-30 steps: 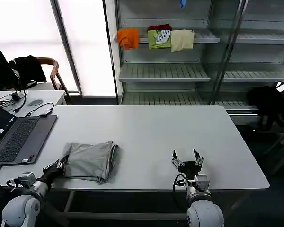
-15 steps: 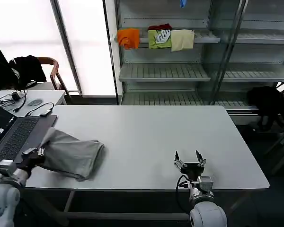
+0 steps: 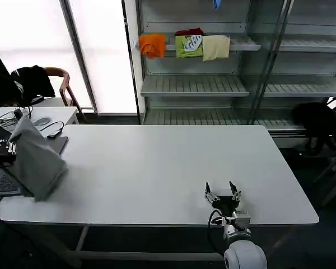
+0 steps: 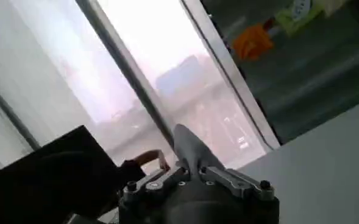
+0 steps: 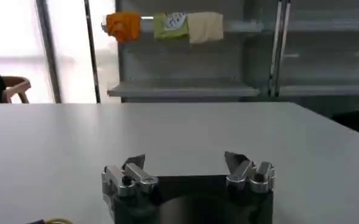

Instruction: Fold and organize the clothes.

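One soft grey folded shirt (image 3: 36, 159) pinched by left claw (image 3: 10, 148); right claw (image 3: 223, 190) spread

we saw the right gripper (image 5: 189, 169) low over the white tabletop (image 5: 179, 131), its two fingers (image 5: 133, 163) spread wide apart with nothing between them. beyond the far edge stood a metal shelf rack (image 5: 185, 90); on its upper shelf hung an orange garment (image 5: 124, 25), a green garment (image 5: 170, 24) and a beige garment (image 5: 205, 26) side by side. a wooden chair (image 5: 11, 89) stood off to one side.
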You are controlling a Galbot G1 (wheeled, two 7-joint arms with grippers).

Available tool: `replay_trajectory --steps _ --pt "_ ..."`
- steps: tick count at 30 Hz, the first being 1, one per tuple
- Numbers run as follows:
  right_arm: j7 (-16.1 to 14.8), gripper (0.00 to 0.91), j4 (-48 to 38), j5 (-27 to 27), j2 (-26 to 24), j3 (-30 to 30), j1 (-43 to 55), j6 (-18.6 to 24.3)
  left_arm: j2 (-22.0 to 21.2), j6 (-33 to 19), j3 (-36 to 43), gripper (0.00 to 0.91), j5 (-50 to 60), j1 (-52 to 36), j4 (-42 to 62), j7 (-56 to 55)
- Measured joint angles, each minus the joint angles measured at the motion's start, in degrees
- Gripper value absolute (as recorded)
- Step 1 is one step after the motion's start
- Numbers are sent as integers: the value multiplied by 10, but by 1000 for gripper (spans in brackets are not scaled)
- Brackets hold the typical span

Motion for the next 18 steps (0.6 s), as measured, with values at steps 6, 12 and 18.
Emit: replay_trajectory --steps 6,12,18 --pt "3 907 -17 10 -9 2 4 11 -4 21 19 20 18 10 -41 2" --pt "5 907 -35 24 -22 10 6 14 -89 29 85 20 67 26 -72 -7" --pt "5 907 -37 35 -35 21 4 12 -180 52 175 40 74 17 -80 -41"
